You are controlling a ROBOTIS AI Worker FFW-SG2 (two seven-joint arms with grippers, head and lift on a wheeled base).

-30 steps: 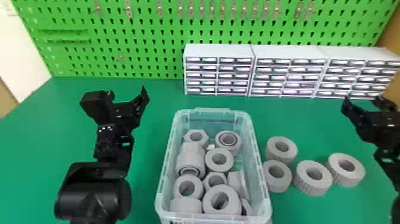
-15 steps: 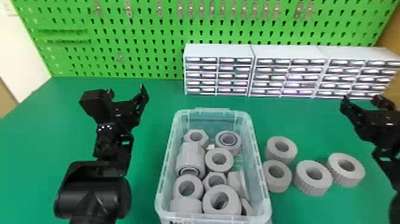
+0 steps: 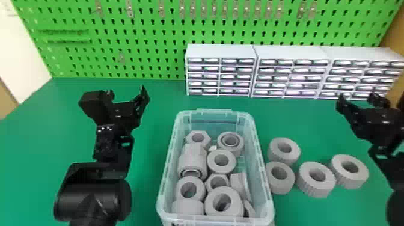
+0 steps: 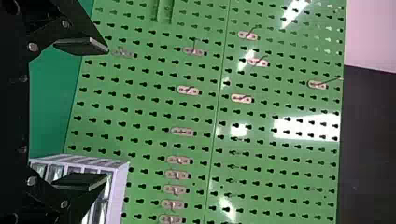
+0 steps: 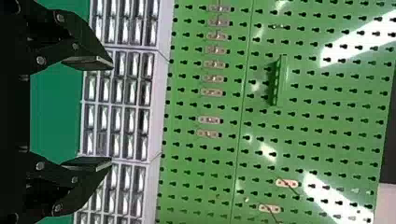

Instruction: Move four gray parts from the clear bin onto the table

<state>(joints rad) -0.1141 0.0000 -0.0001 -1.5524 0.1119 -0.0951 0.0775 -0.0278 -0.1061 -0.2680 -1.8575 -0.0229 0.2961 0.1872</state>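
The left arm (image 3: 112,147) is black with a barrel-shaped segment (image 3: 90,201), white specks (image 3: 104,129) and a claw (image 3: 127,90) bearing silvery screws (image 4: 32,47).

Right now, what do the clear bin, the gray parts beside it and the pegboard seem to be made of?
Clear bin: smooth, see-through plastic, likely; its contents show through the walls. Gray parts: probably matte plastic, perhaps printed, given dull surfaces and fine ridges on some sides. Pegboard: glossy green with bright reflections; painted metal or plastic, I can't tell.
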